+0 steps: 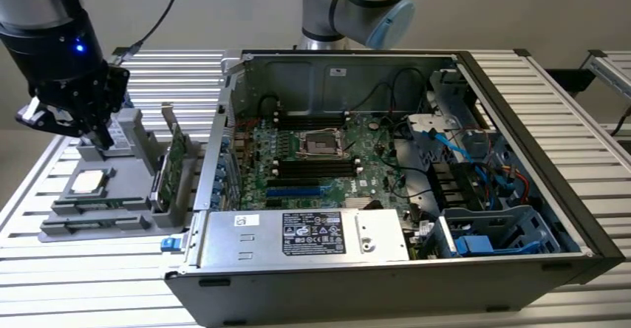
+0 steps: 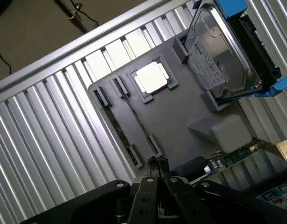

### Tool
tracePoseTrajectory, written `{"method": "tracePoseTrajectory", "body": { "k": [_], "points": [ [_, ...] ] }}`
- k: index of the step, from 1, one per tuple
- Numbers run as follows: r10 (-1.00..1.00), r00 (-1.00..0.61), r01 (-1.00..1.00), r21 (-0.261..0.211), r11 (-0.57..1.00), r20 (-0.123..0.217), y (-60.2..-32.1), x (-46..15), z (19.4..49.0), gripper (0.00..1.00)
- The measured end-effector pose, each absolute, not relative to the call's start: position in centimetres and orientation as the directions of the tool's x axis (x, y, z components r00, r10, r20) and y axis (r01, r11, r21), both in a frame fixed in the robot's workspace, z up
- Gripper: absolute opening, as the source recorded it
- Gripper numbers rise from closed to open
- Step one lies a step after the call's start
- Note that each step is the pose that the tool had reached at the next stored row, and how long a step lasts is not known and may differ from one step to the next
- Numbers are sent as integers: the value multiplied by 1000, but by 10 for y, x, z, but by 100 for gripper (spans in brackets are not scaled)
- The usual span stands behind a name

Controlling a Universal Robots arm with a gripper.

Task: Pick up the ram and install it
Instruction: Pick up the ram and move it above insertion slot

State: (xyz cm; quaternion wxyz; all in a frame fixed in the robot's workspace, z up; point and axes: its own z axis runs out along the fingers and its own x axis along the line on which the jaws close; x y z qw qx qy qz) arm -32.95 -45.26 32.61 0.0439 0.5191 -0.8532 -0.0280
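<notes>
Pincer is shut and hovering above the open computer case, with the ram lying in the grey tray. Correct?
Not quite. The pincer is shut, but it hangs above the grey tray, to the exterior view's left of the open computer case, not over it; the exterior view shows this. The ram does lie in the tray.

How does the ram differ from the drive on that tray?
The ram is a long thin green stick; the drive is a broad grey metal block with blue tabs. The ram lies low in a slot; the drive stands taller in its holder. Both sit on the grey tray.
</notes>
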Motion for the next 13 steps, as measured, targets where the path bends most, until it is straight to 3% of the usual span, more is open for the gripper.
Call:
{"method": "tracePoseTrajectory", "body": {
  "k": [13],
  "points": [
    [-941, -336, -936, 100, 338, 31, -453, -346, 321, 10]
  ]
}}
